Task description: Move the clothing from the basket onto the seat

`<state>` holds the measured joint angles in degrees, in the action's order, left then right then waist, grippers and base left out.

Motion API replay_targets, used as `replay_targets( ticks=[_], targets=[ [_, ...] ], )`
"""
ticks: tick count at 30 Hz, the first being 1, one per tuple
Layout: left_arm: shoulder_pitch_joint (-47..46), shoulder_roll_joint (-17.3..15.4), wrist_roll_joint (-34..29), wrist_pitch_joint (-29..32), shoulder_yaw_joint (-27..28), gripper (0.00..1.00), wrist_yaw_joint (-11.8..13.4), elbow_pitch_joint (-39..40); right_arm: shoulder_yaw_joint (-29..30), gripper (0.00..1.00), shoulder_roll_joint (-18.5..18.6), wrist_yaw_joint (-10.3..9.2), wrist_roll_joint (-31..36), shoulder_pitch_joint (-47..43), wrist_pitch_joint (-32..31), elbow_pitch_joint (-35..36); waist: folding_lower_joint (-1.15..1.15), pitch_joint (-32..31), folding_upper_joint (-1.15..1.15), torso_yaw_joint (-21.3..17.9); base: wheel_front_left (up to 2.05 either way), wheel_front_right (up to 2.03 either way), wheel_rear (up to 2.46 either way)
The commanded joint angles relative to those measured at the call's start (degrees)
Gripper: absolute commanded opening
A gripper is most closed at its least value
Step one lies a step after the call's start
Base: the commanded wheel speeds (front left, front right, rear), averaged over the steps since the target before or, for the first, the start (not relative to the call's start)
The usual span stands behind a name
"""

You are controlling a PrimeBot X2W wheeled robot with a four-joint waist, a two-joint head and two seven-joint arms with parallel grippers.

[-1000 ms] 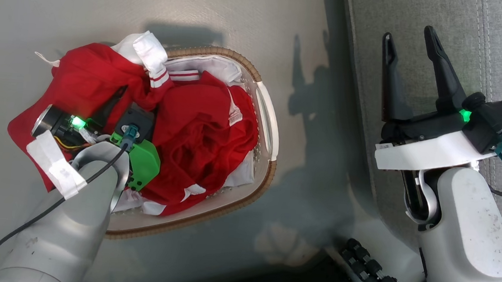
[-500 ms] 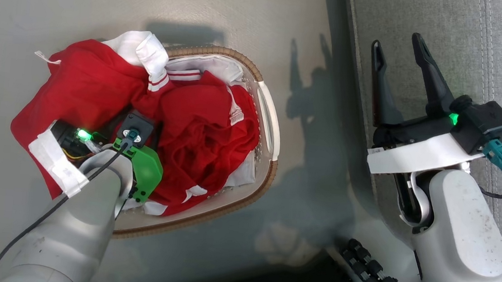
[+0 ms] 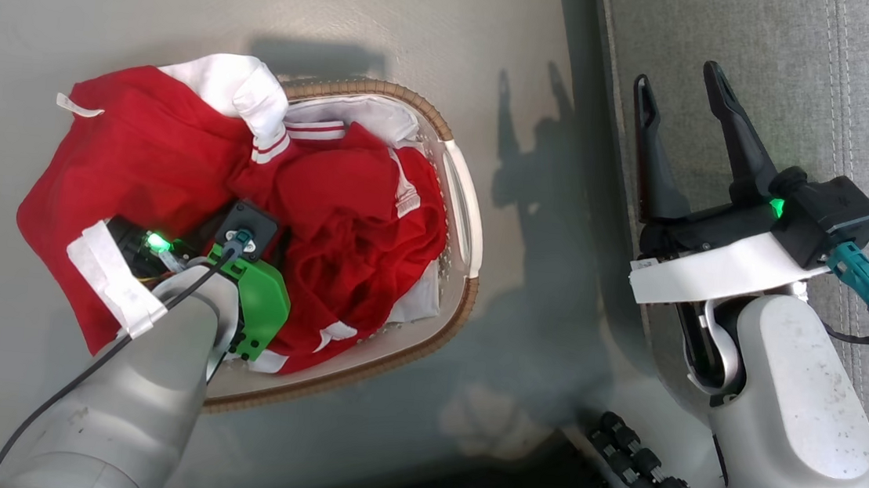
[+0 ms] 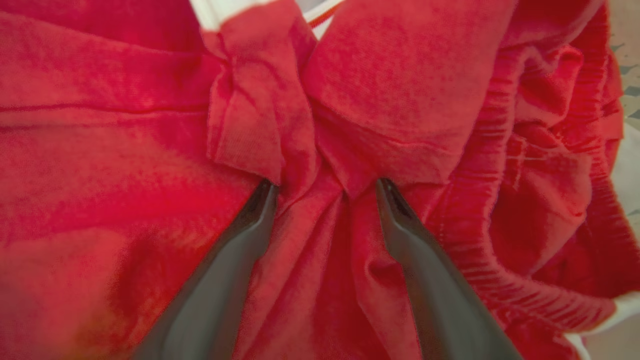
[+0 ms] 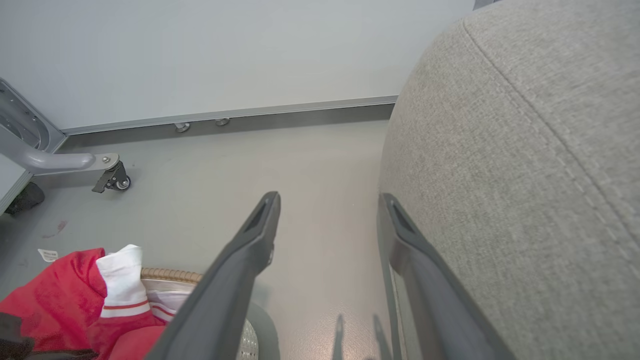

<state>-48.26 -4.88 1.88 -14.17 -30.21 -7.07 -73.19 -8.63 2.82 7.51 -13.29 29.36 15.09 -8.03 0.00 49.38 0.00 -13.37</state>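
The seat (image 3: 797,55) stands right of the basket (image 3: 465,199), apart from it. The clothing (image 3: 342,220) lies heaped in the basket, spilling over its left rim. Over the basket, the left gripper (image 4: 326,184) stands wide open, tips pressed into red folds with fabric bunched between them, nothing pinched. Right of the basket, the right gripper (image 3: 677,76) hangs wide open and empty.
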Motion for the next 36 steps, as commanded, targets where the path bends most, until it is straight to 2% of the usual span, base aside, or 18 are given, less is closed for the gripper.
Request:
replay_targets(
  ticks=[1,2,3,4,10,17,36],
  targets=[
    [-1.3,-0.5,-0.3,0.3,-0.3,1.00,0.3,-0.3,0.1,1.00,0.2,-0.04,0.1,-0.3,0.1,-0.1,0.00,0.3,0.00,-0.1,0.00,0.00,0.00],
    [-1.3,-0.6,-0.2,0.2,-0.3,0.99,0.5,-0.4,0.1,1.00,0.2,-0.04,0.0,-0.2,0.1,-0.1,0.00,0.4,0.00,-0.2,0.00,0.00,0.00],
    [-1.4,-0.7,-0.1,0.3,-0.4,0.32,0.7,-0.5,0.0,1.00,0.2,-0.04,0.0,-0.2,0.1,-0.1,0.00,0.4,0.00,-0.3,0.00,0.00,0.00],
    [-1.4,-0.7,0.1,0.4,-0.4,0.00,0.7,-0.5,0.0,1.00,0.2,-0.04,-0.2,-0.1,0.1,-0.2,0.00,0.4,0.00,-0.3,0.00,0.00,0.00],
    [-0.2,-0.7,1.2,0.4,-0.6,0.00,0.4,-0.7,-0.4,1.00,0.2,-0.04,-0.8,-0.1,0.1,-1.1,0.00,-1.5,0.00,-0.6,0.00,0.00,0.00],
    [3.0,0.6,4.5,-1.1,1.6,0.00,1.2,1.8,-0.4,1.00,0.2,-0.04,-0.6,-1.5,0.1,-2.5,0.00,-7.7,0.00,-0.1,0.00,0.00,0.00],
    [21.6,2.0,11.0,-1.1,2.2,0.00,0.2,25.9,2.9,1.00,0.2,-0.04,2.7,-11.2,0.1,-6.9,0.00,-29.0,0.00,6.8,0.00,0.00,0.00]
  ],
)
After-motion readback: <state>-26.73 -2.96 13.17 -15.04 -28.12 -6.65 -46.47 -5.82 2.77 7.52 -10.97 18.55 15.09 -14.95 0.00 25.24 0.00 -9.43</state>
